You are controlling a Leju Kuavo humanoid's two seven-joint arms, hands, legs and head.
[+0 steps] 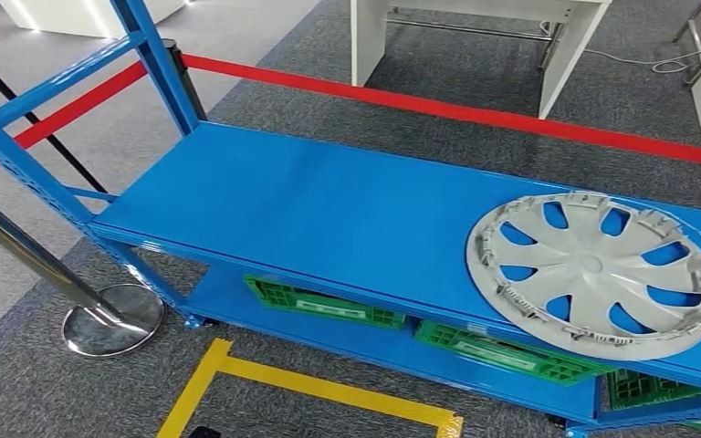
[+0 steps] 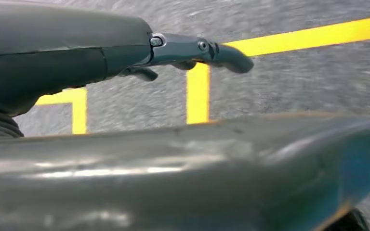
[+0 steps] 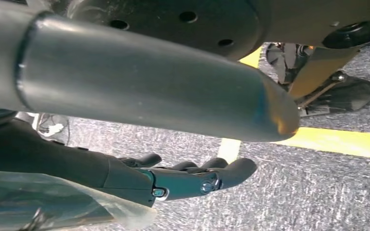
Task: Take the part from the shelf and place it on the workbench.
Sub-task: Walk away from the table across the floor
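A grey wheel cover [image 1: 595, 272] with blue showing through its openings lies flat on the top of the blue shelf [image 1: 310, 210], at its right end and close to the front edge. My left hand [image 2: 188, 53] hangs over grey carpet with yellow tape lines, its dark fingers stretched out and holding nothing. My right hand [image 3: 192, 178] also hangs above the carpet, fingers extended and apart, with nothing in it. Both hands are away from the wheel cover.
Green crates [image 1: 502, 351] sit on the lower shelf. A red barrier belt [image 1: 456, 109] runs behind the shelf, and a chrome post with a round base [image 1: 109, 319] stands at its left. Yellow tape [image 1: 310, 388] marks the floor in front. A white bench [image 1: 475, 36] stands beyond.
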